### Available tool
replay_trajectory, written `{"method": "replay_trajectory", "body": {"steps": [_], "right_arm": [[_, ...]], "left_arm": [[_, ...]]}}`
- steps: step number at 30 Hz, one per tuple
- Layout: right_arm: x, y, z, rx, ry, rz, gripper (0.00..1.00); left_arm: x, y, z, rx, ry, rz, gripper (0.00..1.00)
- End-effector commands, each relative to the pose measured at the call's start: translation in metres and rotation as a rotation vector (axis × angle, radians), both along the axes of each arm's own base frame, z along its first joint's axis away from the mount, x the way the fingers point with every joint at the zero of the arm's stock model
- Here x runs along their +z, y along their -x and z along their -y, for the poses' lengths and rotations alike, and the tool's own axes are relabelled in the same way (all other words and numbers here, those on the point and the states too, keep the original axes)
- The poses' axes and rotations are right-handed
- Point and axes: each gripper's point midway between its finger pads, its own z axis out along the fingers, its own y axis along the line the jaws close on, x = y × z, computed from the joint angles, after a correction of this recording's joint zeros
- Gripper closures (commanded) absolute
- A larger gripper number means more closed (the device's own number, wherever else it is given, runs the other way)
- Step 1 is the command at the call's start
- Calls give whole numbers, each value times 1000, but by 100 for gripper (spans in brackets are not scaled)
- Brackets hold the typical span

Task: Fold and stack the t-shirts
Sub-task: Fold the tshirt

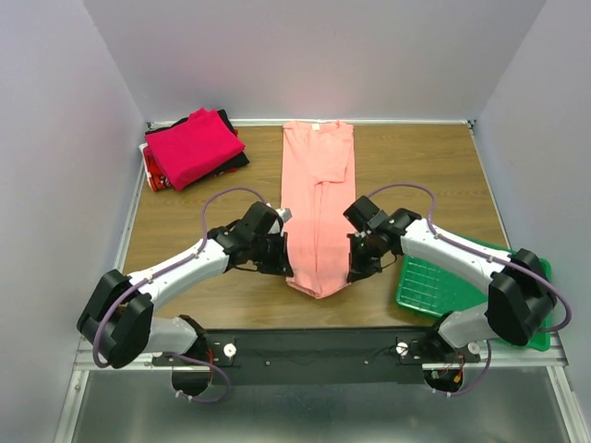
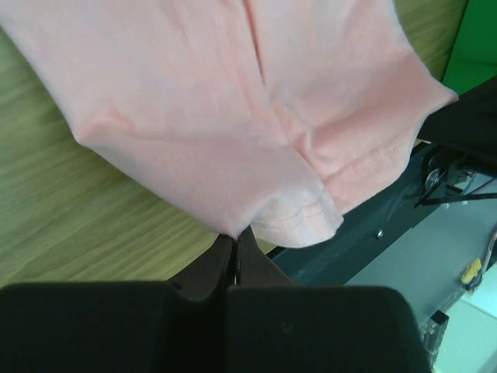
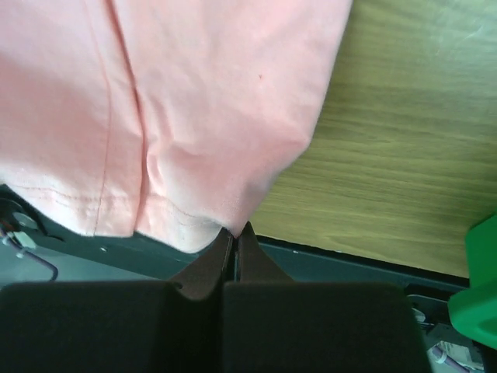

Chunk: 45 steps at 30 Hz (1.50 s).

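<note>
**Two claws shut on one hem, the shirt stretching away from me**

Two arms reached in over the wooden table (image 1: 434,185), and most of its middle was taken by the salmon-pink t-shirt (image 1: 319,203). It lay flat and narrowed into a long strip. Its long axis ran straight from my near edge to the far wall, with the collar and its small white label (image 1: 316,127) at the far end and the hem at mine.

The stack of folded shirts (image 1: 194,146) sat in the far left corner, well apart, magenta on top with red and black showing beneath. The green tray (image 1: 434,286) lay at my right, near the edge and beside the right arm.

My left gripper (image 1: 288,268) was pressed together on the left corner of the hem, and my right gripper (image 1: 354,274) was pressed together on the right corner. Each wrist view showed the same thing: the left gripper's (image 2: 235,245) and right gripper's (image 3: 235,237) jaws met with a pinch of pink cloth between them. The stitched hem (image 2: 299,217) sagged just short of the table's near edge, held above the wood.

Neither arm was nearer, since each held its own corner and the whole shirt lay ahead of both. As I judged it, the coming move depended on that. The hem would have to travel along the long axis toward the collar, both corners rising level so the strip halved squarely.
</note>
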Motion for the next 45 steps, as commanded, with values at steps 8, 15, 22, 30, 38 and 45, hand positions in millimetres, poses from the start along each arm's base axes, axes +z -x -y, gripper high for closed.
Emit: {"method": "replay_trajectory", "body": {"steps": [8, 15, 22, 30, 38, 45], "right_arm": [[10, -60, 13, -15, 216, 130, 99], [13, -109, 14, -28, 257, 185, 100], [12, -166, 13, -39, 303, 237, 100], [11, -221, 21, -67, 325, 280, 100], [9, -256, 27, -76, 322, 298, 100], [6, -273, 31, -84, 318, 304, 100]], "left_arm": [[13, -56, -8, 17, -137, 130, 100], [21, -101, -11, 38, -147, 183, 100], [21, -143, -19, 61, -178, 215, 100], [12, -189, -19, 68, -153, 217, 100], [9, -225, -19, 61, -126, 227, 100], [7, -251, -15, 38, -71, 250, 100]]}}
